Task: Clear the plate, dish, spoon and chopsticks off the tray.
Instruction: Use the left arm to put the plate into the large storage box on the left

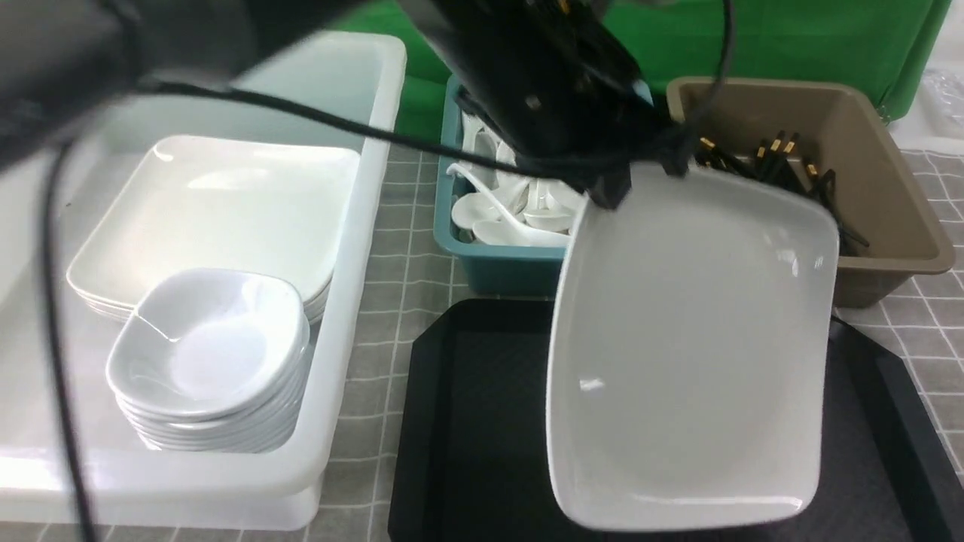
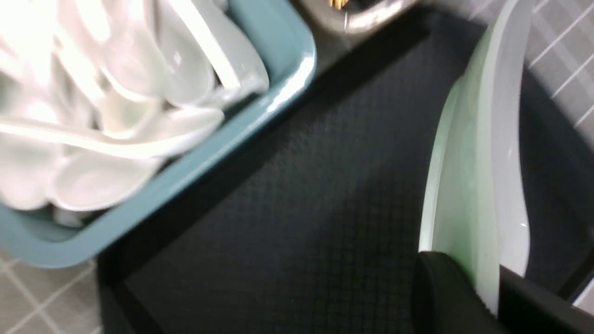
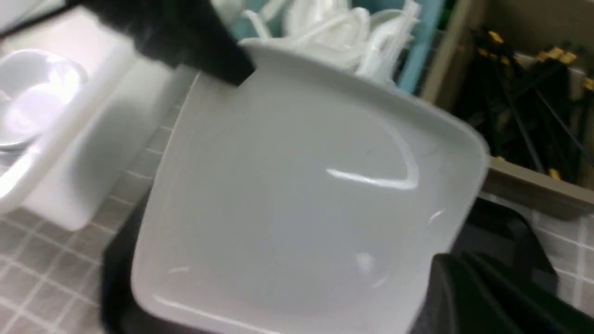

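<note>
While my left pincer [image 1: 602,193] pinches its far corner, the plate [image 1: 693,354] hangs tilted above the tray [image 1: 467,421]. It is glossy white, square with rounded corners and a low raised rim. My right pincer [image 3: 487,297] is shut.

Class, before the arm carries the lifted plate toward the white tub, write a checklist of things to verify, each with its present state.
1. Left hand grips the plate: ok, clamped on its rim.
2. Plate clear of the tray: cannot tell; it hangs tilted, low edge near the tray.
3. Right hand free of the plate: cannot tell; only part shows beside the rim.
4. Path over the white tub: ok; the black cable in front of it is the arm's own.
5. Room on the plate stack: cannot tell; the dish stack crowds its near corner.
</note>
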`<control>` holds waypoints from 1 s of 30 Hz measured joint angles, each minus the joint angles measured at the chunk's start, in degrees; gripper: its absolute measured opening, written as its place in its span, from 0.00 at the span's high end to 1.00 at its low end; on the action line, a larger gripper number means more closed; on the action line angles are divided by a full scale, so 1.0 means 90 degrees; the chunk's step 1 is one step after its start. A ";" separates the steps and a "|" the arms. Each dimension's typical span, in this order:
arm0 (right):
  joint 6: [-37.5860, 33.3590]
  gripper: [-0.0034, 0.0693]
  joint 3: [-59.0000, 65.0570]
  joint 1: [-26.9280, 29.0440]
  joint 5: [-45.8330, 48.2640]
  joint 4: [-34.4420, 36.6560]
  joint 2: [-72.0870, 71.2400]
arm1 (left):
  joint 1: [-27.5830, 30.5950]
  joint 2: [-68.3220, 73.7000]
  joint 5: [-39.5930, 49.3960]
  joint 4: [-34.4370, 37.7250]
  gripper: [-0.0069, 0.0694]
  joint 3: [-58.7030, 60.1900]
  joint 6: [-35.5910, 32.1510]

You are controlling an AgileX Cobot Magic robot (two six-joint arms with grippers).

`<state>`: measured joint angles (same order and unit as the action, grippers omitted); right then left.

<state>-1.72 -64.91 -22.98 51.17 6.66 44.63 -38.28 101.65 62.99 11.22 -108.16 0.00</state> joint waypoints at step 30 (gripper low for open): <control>-0.1192 0.91 -0.5144 -0.2294 0.0447 0.0853 0.5605 | 0.7174 -0.2483 -0.3474 0.5317 0.87 0.5224 -0.2352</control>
<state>-12.45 -111.21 -43.62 55.20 14.33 95.07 26.29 79.31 31.72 59.07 -61.14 -21.17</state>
